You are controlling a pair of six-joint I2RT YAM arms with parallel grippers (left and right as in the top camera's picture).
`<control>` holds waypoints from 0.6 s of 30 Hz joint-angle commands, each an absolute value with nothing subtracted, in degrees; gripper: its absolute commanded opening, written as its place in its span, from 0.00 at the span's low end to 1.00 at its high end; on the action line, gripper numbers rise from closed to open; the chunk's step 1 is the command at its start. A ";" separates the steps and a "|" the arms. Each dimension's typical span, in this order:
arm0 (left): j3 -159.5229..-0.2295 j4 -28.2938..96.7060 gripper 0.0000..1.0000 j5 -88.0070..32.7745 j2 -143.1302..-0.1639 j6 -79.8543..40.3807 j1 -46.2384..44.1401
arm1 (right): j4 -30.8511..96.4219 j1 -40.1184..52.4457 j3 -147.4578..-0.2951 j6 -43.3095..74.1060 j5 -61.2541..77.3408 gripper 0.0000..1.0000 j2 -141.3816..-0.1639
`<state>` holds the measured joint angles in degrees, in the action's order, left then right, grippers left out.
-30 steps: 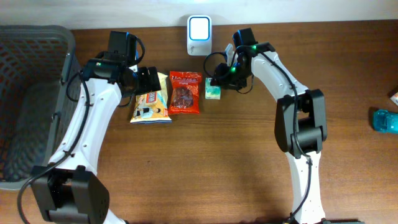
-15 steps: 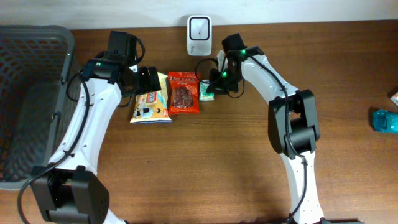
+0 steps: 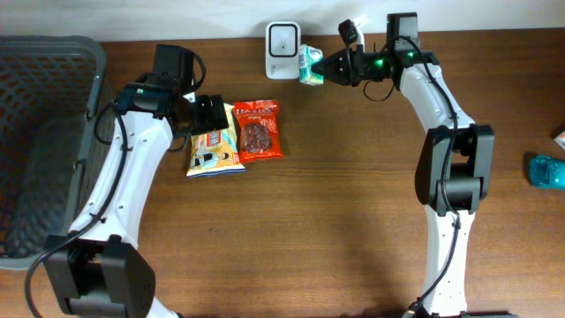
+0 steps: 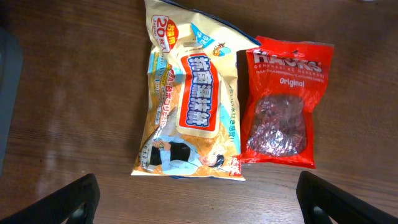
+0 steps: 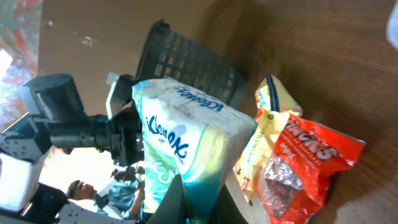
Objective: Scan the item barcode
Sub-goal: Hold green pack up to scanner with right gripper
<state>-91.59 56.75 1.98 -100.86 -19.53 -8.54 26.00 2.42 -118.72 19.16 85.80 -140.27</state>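
My right gripper (image 3: 321, 66) is shut on a green-and-white tissue pack (image 3: 308, 64), which it holds in the air just right of the white scanner (image 3: 282, 39) at the table's back edge. The right wrist view shows the pack (image 5: 186, 137) pinched between the dark fingers (image 5: 169, 206) at its lower end. No barcode shows on the faces I can see. My left gripper (image 3: 208, 113) hovers open over a yellow snack bag (image 3: 212, 146). In the left wrist view its fingertips (image 4: 69, 200) stand wide apart below the yellow bag (image 4: 189, 99), with nothing between them.
A red snack bag (image 3: 258, 130) lies beside the yellow one, also seen from the left wrist as the red bag (image 4: 283, 106). A dark mesh basket (image 3: 44, 132) stands at the left. A blue object (image 3: 547, 170) lies at the far right edge.
My right gripper closed on the tissue pack beside the red bag and lifted it up and back to the scanner's right side. The red bag shifted slightly. The left arm stayed still.
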 commanded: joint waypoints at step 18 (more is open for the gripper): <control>-91.48 56.84 0.99 2.39 -101.14 -20.12 -8.45 | 26.11 14.09 -128.86 22.65 4.71 0.04 -138.78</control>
<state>-91.59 56.75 1.98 -100.86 -19.53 -8.54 26.70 11.64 -126.26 28.01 30.22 -140.27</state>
